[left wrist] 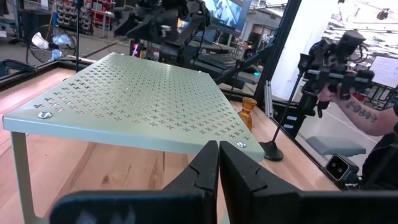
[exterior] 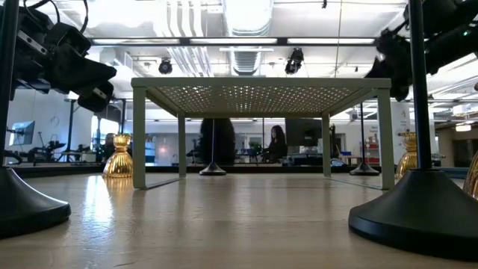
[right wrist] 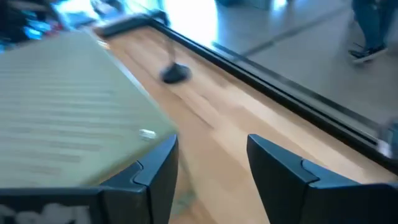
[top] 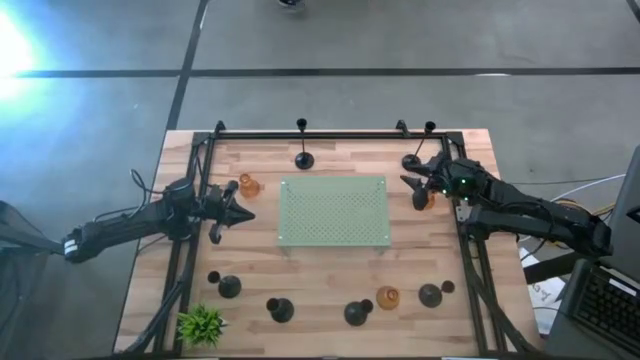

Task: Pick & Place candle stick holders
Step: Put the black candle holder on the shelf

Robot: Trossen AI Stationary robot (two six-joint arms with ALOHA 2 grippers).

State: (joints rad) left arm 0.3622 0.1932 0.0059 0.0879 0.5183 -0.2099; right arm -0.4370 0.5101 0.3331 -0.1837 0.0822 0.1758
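Wooden table (top: 330,275), perforated pale green metal stand (top: 333,210) at centre. Six black domed-base candle holders (top: 281,310) and three amber glass holders (top: 388,297) ring it, mostly near 6 o'clock. Left gripper (top: 240,213) at 9 o'clock, pinched together, empty; right gripper (top: 413,183) at 3 o'clock, parted, empty.

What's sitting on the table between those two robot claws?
In the high view, the pale green perforated stand fills the stretch between the left gripper and the right gripper; nothing rests on top of it.
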